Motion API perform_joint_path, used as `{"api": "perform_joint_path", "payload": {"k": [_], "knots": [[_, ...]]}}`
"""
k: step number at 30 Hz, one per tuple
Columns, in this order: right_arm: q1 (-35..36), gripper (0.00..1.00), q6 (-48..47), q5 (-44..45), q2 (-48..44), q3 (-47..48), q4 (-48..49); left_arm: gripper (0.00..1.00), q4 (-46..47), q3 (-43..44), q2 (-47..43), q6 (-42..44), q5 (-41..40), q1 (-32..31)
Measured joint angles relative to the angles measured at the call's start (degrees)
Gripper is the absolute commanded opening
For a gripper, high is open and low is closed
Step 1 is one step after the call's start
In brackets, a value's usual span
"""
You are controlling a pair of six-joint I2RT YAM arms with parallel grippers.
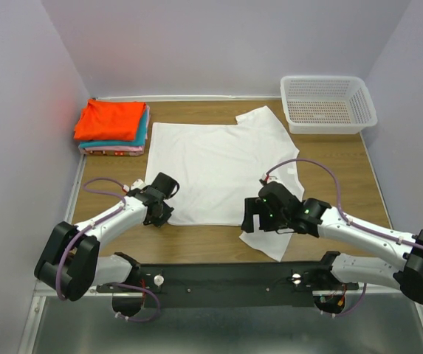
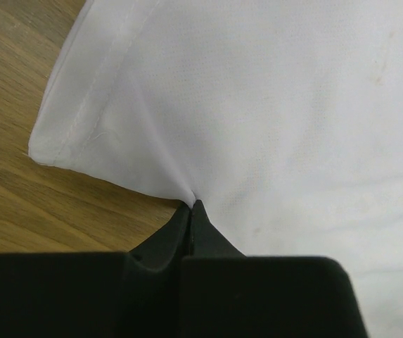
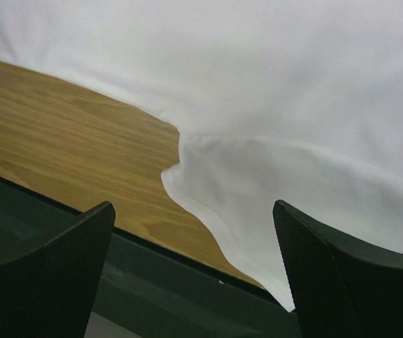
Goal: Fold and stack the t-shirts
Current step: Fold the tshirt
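1. Left tool (image 2: 193,211) is pinching its jaws together on the near left edge of the white t-shirt (image 2: 292,105). It is clamping a small pucker of cloth just beside a hemmed corner that is lying on the wood.
2. Right tool (image 3: 193,208) is hovering with its jaws wide apart and gripping nothing. It is hanging over the shirt's near right flap, where the cloth is running close to the near edge of the table (image 1: 344,158).
3. Seen from above, the white t-shirt is lying spread flat across the middle of the table, between the two arms. One sleeve is reaching toward the far right.
4. At the far left corner, three folded shirts are sitting in a stack near the white shirt's far left corner. An orange-red t-shirt (image 1: 110,119) is lying on top, a teal t-shirt (image 1: 144,130) under it, and a pink t-shirt (image 1: 111,150) at the bottom.
5. A white mesh basket (image 1: 329,103) is sitting at the far right corner, near the outstretched sleeve but not touching it.
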Motion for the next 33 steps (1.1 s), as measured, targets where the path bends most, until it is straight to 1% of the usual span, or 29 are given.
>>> {"api": "perform_joint_path", "payload": {"k": [4,7,10,11,14,16,19,20,22,23,24,28,29,31,33], "knots": [[0.00,0.98,-0.81,-2.54,0.46,-0.83,-3.19,0.00,0.00,0.00,-0.09,0.28,0.02,0.00],[-0.02,0.94,-1.20,-4.76,1.95,-2.05,-4.79,0.00,0.00,0.04,-0.07,0.70,0.09,0.00],[-0.02,0.88,-1.33,-6.56,4.11,-3.78,-5.81,0.00,-0.15,0.39,0.39,1.22,0.13,0.00],[-0.02,0.84,-1.40,-7.04,4.63,-4.37,-6.08,0.00,-0.24,0.63,0.70,1.38,0.17,0.00],[0.02,0.79,-1.57,-8.13,5.68,-5.27,-7.15,0.00,-0.31,0.94,1.11,1.62,0.35,0.00],[0.04,0.72,-1.62,-8.35,5.97,-5.25,-7.21,0.00,-0.31,0.98,1.20,1.77,0.37,0.00],[0.17,0.53,-0.92,-8.07,6.88,-5.11,-7.41,0.00,-0.33,1.01,1.20,1.81,0.37,0.00],[0.22,0.40,-0.39,-7.78,7.32,-4.98,-7.61,0.00,-0.35,1.03,1.22,1.81,0.39,0.00],[0.31,0.34,1.01,-6.29,8.02,-4.81,-7.87,0.00,-0.42,1.09,1.31,1.88,0.39,0.00],[0.31,0.26,1.51,-5.73,8.31,-4.79,-8.20,0.00,-0.42,1.11,1.31,1.97,0.39,0.00],[0.28,0.23,1.81,-5.25,8.35,-4.76,-8.37,0.00,-0.44,1.14,1.31,1.97,0.39,0.00],[0.42,0.19,4.00,-2.71,8.17,-4.70,-9.77,0.00,-0.44,1.16,1.31,2.19,0.42,0.00],[0.42,0.15,4.22,-2.10,8.07,-4.59,-10.14,0.00,-0.44,1.18,1.31,2.21,0.44,0.00],[0.42,0.14,4.42,-0.96,7.85,-4.48,-10.97,0.00,-0.46,1.22,1.33,2.49,0.48,0.00],[0.42,0.06,4.42,0.35,7.63,-4.09,-12.11,0.00,-0.70,1.44,1.53,2.82,0.55,0.00]]}}
